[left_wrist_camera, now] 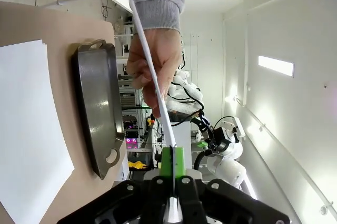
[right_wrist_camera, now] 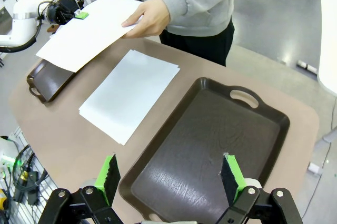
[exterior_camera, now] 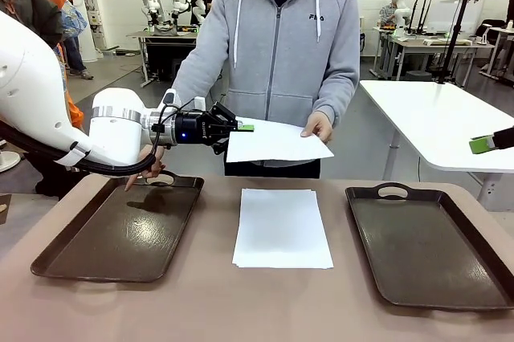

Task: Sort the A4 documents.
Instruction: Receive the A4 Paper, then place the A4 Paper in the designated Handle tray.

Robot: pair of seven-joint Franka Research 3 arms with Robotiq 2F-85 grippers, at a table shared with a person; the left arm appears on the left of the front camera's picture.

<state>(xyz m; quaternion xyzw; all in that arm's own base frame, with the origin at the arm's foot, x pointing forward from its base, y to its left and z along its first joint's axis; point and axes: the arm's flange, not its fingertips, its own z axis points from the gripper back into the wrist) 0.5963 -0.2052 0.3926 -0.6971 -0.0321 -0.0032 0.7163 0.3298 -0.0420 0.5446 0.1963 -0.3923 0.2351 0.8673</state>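
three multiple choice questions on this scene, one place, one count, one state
1. Where is the paper stack? A) between the left tray and the right tray B) inside the left tray C) inside the right tray
2. How many brown trays? A) one B) two C) three
3. The left claw is: A) open B) shut on the held sheet C) shut on a tray handle

1A: it lies on the table between them. 2B: one each side. 3B: its pads pinch the sheet the person's hand holds too.
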